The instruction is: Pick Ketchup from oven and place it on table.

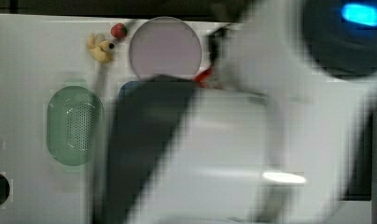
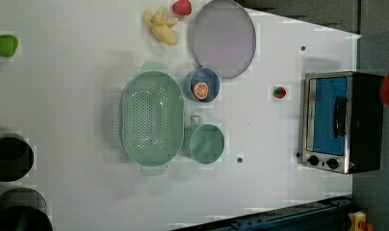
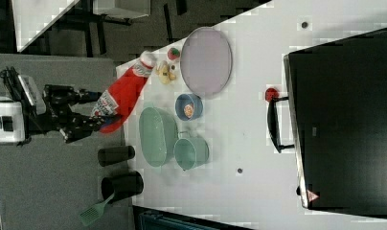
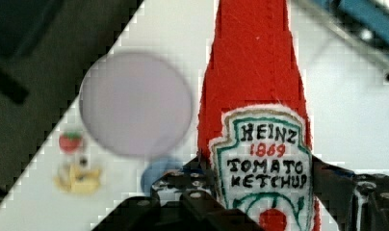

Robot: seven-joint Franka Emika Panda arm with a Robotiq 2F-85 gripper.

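The gripper (image 3: 93,117) is holding the ketchup bottle (image 3: 122,96). Its two black fingers (image 4: 183,185) squeeze the bottle low down, one on each side of the white label. In the right view the bottle sticks out from the gripper with its white cap at the far end, and it is up in the air, not resting on anything.

The oven (image 2: 339,121) is well away from the gripper, and its door is shut. In the wrist view the white table (image 4: 346,115) lies behind the bottle. A round grey plate (image 4: 136,103) sits just beside the bottle's red neck there. A small blue bowl (image 4: 160,173) peeks out right next to the gripper's fingers. A strawberry (image 4: 70,141) and a yellow toy (image 4: 79,177) lie farther off, past the plate.

In the left view a green strainer (image 2: 151,118) and a green cup (image 2: 207,143) sit touching each other on the table.
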